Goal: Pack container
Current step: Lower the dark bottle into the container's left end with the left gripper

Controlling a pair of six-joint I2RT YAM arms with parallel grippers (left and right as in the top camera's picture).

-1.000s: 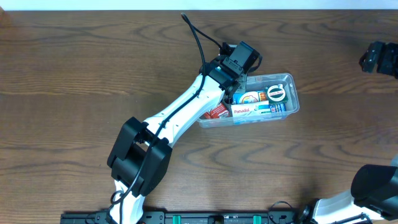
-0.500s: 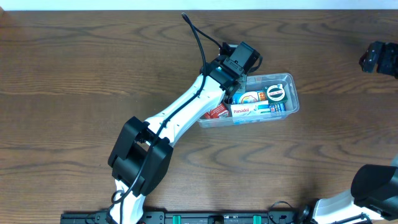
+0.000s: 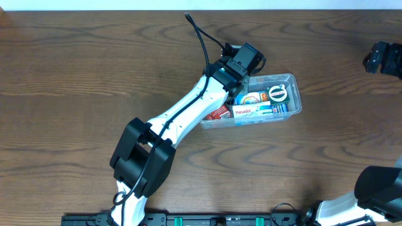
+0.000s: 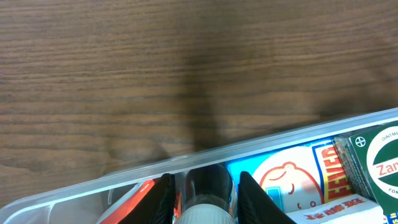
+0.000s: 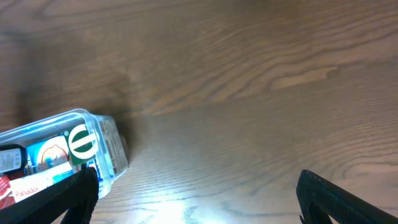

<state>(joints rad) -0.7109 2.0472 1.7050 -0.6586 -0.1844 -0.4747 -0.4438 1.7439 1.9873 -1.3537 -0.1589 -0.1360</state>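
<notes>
Risk: the small bottle, pinched narrowly in the left gripper, sits just inside a long wall of the container. Released here, it could wedge against the packets or tip onto the rim. The left arm reaches diagonally across the table, wrist down over the container's left end. The right gripper hangs wide open, well apart.

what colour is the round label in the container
Round label: green with white band; left wrist view.
</notes>
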